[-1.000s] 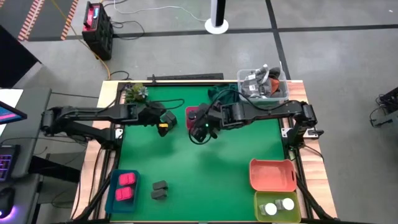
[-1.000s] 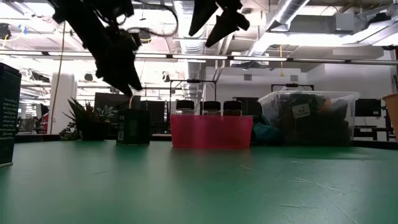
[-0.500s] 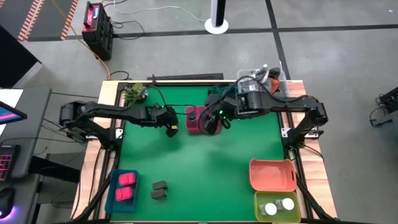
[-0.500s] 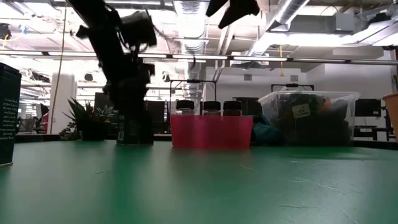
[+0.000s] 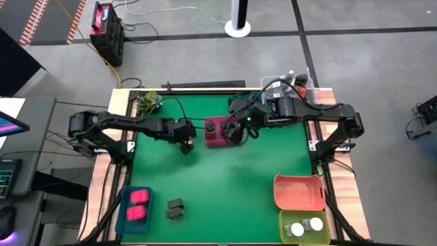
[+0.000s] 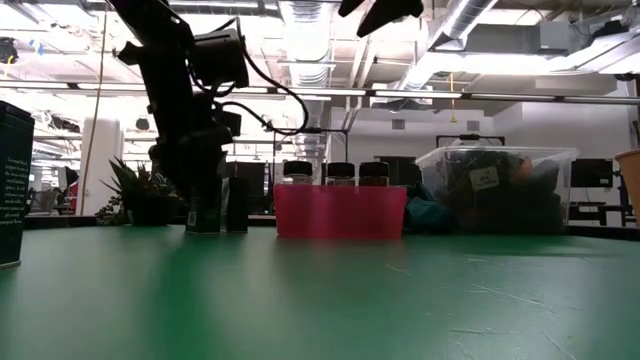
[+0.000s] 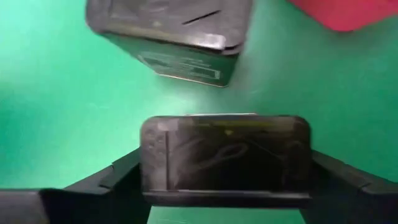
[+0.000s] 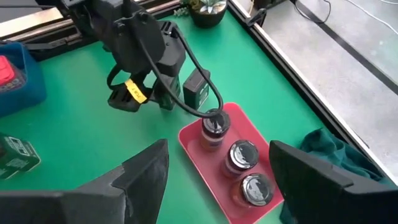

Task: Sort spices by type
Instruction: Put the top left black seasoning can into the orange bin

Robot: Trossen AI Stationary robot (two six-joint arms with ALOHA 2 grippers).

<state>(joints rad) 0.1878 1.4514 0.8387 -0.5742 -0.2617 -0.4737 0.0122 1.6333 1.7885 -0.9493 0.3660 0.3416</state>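
Observation:
My left gripper [image 5: 184, 142] is down at the table left of the pink tray [image 5: 208, 137], shut on a dark grey box [image 7: 224, 155]. A second dark grey box [image 7: 168, 31] stands on its base just beyond the held one, also shown in the low view [image 6: 237, 205]. Three dark brown jars [image 8: 239, 155] stand in the pink tray. My right gripper [image 8: 217, 180] hovers open high above that tray. Two more grey boxes [image 5: 175, 208] lie near the blue tray [image 5: 123, 215], which holds pink packets [image 5: 138, 203]. White-capped jars [image 5: 305, 227] sit in the green tray. My left gripper pinches the dark grey box between its two fingers [image 7: 106, 180], one on each narrow side near the top [image 7: 152, 155]. The fingers come from above, pointing down. The box stands upright, and in the low view its bottom [image 6: 203, 228] is level with the table.
An orange tray [image 5: 299, 191] sits near the table's right near corner. The clear tub of clutter [image 5: 290, 89] and a small plant [image 5: 147, 102] stand along the far edge. Another dark box [image 6: 15, 180] stands close to the low camera. Green mat shows in the middle.
My left gripper has moved down to the table, and a dark box now stands under it beside the one that stood there. My right gripper has moved from mid-table toward the far edge, over the pink tray, and up.

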